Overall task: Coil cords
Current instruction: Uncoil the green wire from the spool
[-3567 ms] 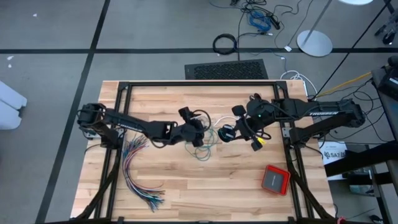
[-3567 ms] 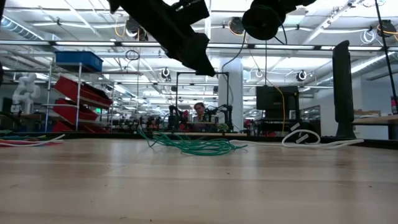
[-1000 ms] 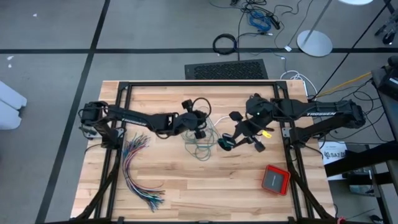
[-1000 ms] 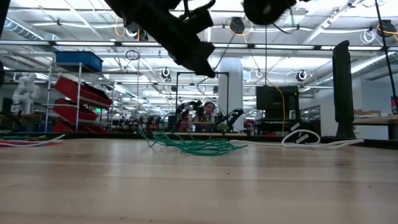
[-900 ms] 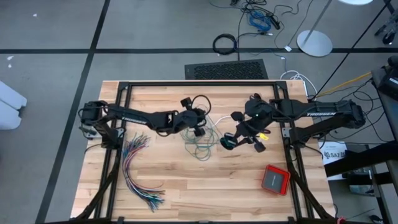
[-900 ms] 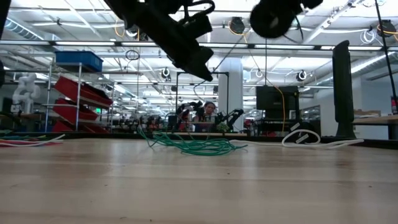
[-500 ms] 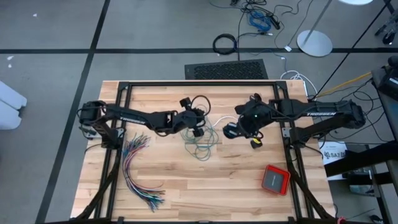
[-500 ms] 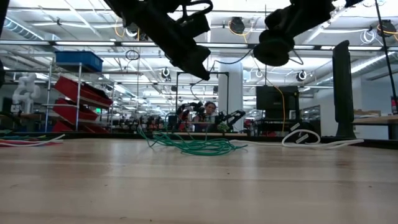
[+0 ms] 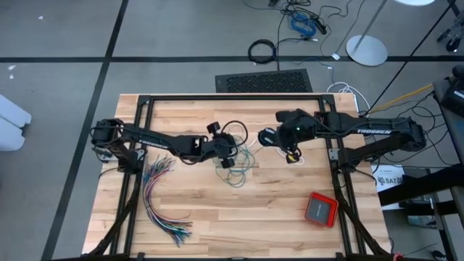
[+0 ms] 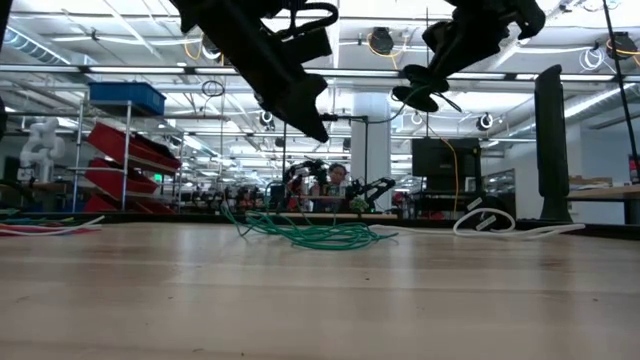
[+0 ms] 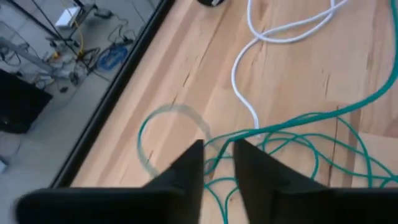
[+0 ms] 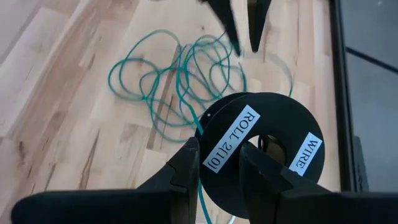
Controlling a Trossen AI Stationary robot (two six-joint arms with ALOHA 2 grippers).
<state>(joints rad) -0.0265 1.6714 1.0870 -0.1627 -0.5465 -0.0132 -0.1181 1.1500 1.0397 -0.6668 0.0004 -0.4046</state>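
A teal cord lies in loose, tangled loops mid-bench. One strand runs up to a black spool. A white cord curves beside it.

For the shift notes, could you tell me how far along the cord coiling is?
Nothing looks coiled yet: the teal cord lies in loose tangled loops on the table. In hand: the right gripper grips a black wire spool; the left gripper hovers over the loops, jaws apart. Left: all the coiling.

The cord lies loose mid-table, between both grippers; the wire bundle lies left; the box sits right, nearer the front edge.
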